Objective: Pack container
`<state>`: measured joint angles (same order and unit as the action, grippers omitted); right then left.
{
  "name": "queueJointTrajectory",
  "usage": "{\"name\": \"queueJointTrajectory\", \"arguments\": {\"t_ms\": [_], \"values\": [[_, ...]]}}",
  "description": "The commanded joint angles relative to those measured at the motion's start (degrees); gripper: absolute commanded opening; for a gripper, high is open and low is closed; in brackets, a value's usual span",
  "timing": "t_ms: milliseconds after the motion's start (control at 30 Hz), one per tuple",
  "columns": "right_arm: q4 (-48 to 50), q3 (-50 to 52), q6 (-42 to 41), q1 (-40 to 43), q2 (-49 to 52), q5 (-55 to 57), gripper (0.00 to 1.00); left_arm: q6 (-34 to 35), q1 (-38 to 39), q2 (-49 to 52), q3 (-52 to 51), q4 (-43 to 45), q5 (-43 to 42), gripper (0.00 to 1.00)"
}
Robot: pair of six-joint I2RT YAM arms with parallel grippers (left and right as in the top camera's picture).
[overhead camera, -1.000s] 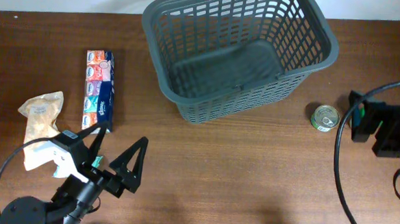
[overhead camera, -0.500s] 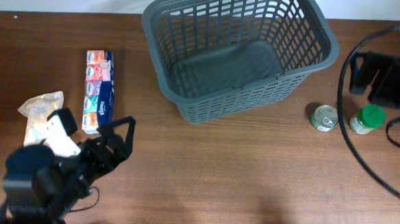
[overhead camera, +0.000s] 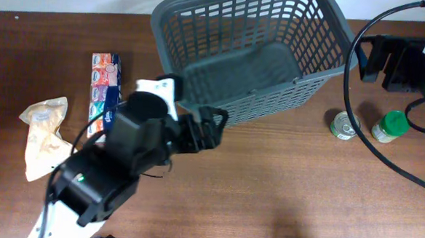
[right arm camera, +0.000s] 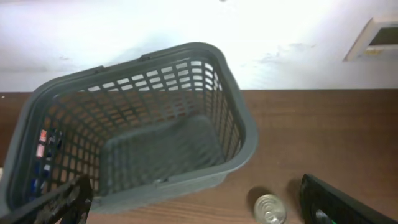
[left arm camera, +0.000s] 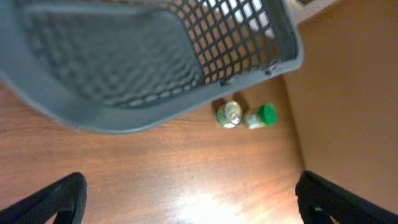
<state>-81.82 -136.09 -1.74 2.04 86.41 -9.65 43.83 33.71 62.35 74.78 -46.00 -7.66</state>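
My left pincer (left arm camera: 189, 196) is spread wide, its two dark fingers far apart with nothing between them. It hangs over the brown table (overhead camera: 281, 195), just beside the near left corner of the container (overhead camera: 286, 101).

My right pincer (right arm camera: 199, 205) is also wide open and holds nothing. It sits raised at the far right side of the table, facing the container from that side.

A small tin can (overhead camera: 345, 125) stands on the table near the container's right end. A green-lidded jar (overhead camera: 389, 126) stands just beside the can, on the side away from the container. Through my left wrist camera, both show past the container's lower edge.

The container is a large dark grey basket with lattice walls and a solid bottom. It stands upright at the far middle of the table, its far rim at the table's back edge.

To its left, a pack of tissues (overhead camera: 104, 77) lies flat, partly covered by my left arm. Further left lies a crumpled beige bag (overhead camera: 43, 128).
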Motion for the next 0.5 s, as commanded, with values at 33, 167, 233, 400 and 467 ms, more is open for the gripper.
{"name": "queueJointTrajectory", "arguments": {"t_ms": [33, 167, 233, 400, 467], "values": [[0.52, -1.18, -0.22, -0.09, 0.85, 3.96, 0.99, 0.63, 8.02, 3.41, 4.37, -1.75, 13.05, 1.00], [0.72, -1.18, -0.13, -0.09, 3.48, 3.67, 0.99, 1.77, 15.23, 8.02, 9.03, -6.73, 21.16, 1.00], [1.55, -1.18, 1.64, -0.09, 5.60, 1.40, 0.99, 1.73, 18.40, 11.28, 11.08, -9.38, 22.60, 1.00], [3.63, -1.18, 3.37, -0.09, 9.70, -1.84, 0.99, 1.53, 21.81, 17.38, 11.93, -10.93, 22.69, 0.99], [4.09, -1.18, 4.66, -0.11, 10.60, -2.71, 0.99, 1.53, 22.01, 19.52, 11.93, -11.52, 22.69, 0.99]]}}
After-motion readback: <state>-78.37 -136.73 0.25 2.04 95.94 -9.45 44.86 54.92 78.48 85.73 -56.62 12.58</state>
